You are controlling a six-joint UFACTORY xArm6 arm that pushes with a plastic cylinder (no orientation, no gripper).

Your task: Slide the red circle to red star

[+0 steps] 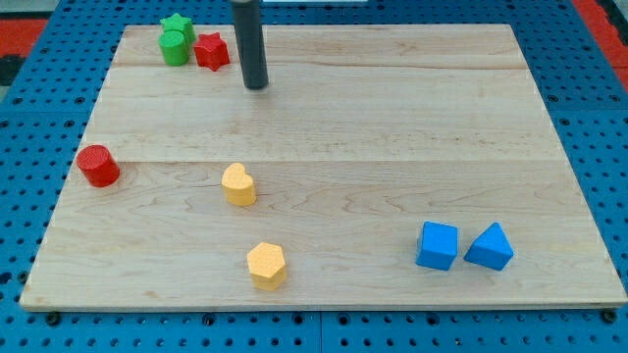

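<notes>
Two red blocks sit well apart: red circle (pixel 98 166) left, red star (pixel 211 51) far, just left of my tip (pixel 256 86), which has no fingers and touches neither.

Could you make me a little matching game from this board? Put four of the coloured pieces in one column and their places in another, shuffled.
Pieces:
1. red circle
2. red star
3. blue cube
4. yellow hexagon

Places:
A. near the view's bottom, left of centre
B. the view's top, beside the green blocks
C. the view's left edge, alone
D. the view's lower right, next to a blue wedge

Pairs: 1-C, 2-B, 3-D, 4-A

My tip is just right of the red star.
</notes>
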